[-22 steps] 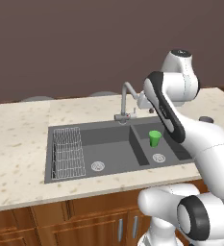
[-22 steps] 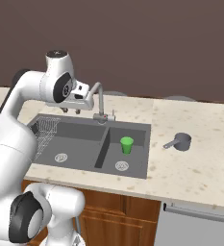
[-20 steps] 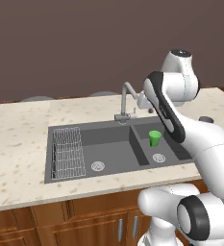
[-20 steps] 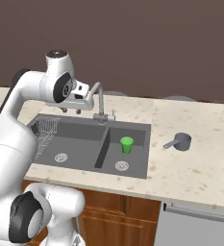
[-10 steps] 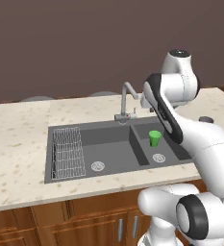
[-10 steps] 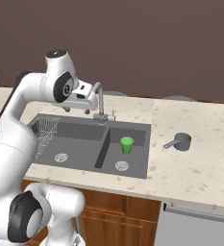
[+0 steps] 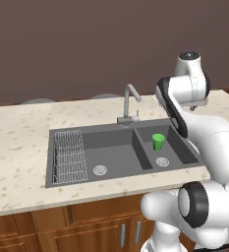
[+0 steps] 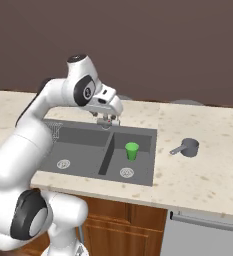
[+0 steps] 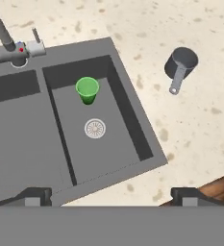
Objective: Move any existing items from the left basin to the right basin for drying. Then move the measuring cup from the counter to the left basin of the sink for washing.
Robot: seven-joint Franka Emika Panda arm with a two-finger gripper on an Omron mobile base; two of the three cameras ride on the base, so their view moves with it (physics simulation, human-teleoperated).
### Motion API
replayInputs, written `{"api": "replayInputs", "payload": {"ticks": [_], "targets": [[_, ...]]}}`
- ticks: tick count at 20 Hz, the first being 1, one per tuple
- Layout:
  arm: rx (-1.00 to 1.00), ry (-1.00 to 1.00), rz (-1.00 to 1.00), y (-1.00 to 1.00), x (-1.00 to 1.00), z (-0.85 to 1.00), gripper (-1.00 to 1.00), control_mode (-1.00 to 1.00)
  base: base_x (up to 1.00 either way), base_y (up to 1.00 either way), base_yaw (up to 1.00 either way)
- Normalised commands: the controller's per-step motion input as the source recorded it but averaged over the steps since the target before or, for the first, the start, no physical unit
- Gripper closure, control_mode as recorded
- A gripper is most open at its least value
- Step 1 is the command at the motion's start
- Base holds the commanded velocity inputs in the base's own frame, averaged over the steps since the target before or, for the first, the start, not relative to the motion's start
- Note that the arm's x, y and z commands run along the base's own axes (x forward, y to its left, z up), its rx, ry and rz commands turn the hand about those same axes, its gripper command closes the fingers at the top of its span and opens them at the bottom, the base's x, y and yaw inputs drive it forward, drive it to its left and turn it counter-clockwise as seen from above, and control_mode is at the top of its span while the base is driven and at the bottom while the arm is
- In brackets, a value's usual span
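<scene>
End effector [image 9: 111,194]: wide open, empty. Green tumbler [image 9: 87,90]: upright in right basin [image 9: 111,144], drying. Measuring cup [image 9: 180,64]: on bench [image 9: 200,120], awaiting pickup.

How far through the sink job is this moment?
Done: the green tumbler stands upright in the right basin, and the left basin holds no loose items. In hand: nothing; the gripper is open above the sink. Left: the measuring cup sits on the counter.
</scene>
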Motion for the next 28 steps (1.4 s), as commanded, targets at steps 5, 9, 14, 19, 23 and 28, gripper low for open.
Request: {"api": "replayInputs", "payload": {"ticks": [5,9,14,19,23,28], "targets": [[0.00,0.00,-0.19,-0.80,0.39,-0.10,-1.00,-1.00,0.00,0.00,0.00],[0.00,0.00,-0.12,-0.75,0.43,-0.20,-1.00,-1.00,0.00,0.00,0.00],[0.00,0.00,-0.07,-0.71,0.41,-0.33,-1.00,-1.00,0.00,0.00,0.00],[0.07,0.05,0.00,-0.76,0.40,-0.46,-1.00,-1.00,0.00,0.00,0.00],[0.05,0.01,-0.02,-0.63,0.29,-0.54,-1.00,-1.00,0.00,0.00,0.00],[0.02,0.00,-0.01,-0.48,0.26,-0.48,-1.00,-1.00,0.00,0.00,0.00]]}}
